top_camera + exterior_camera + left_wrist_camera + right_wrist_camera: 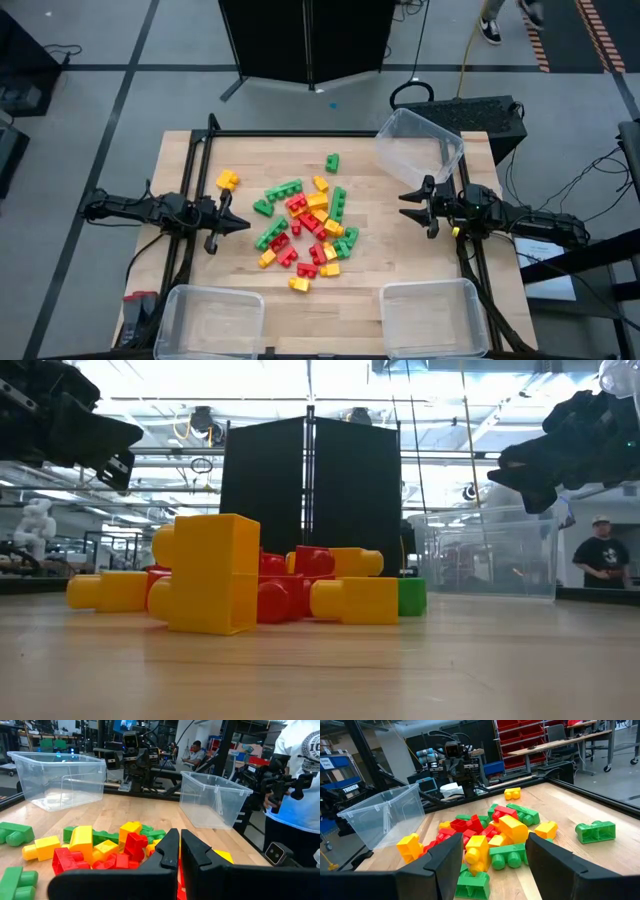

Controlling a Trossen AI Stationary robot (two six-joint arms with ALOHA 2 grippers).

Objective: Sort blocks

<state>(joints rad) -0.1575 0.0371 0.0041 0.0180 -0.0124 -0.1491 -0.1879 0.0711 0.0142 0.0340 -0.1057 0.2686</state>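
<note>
A busy workshop of racks and other machines surrounds the wooden desk where I begin sorting: the blocks, red, green and yellow-orange, lie heaped at the desk's middle, with one yellow block and one green block strayed toward the far side. Three clear bins wait at the edges, two at the near edge and a tilted third at the far right corner, all seemingly empty, so I judge no colour has yet been separated. My left tool hovers just left of the pile with its fingers pressed together, holding nothing; my right tool hangs to the pile's right, fingers half open and empty, aimed at the heap. Both arms reach in low and level from opposite sides, flanking the blocks, likely so either can take a piece. A person stands beyond the desk.
</note>
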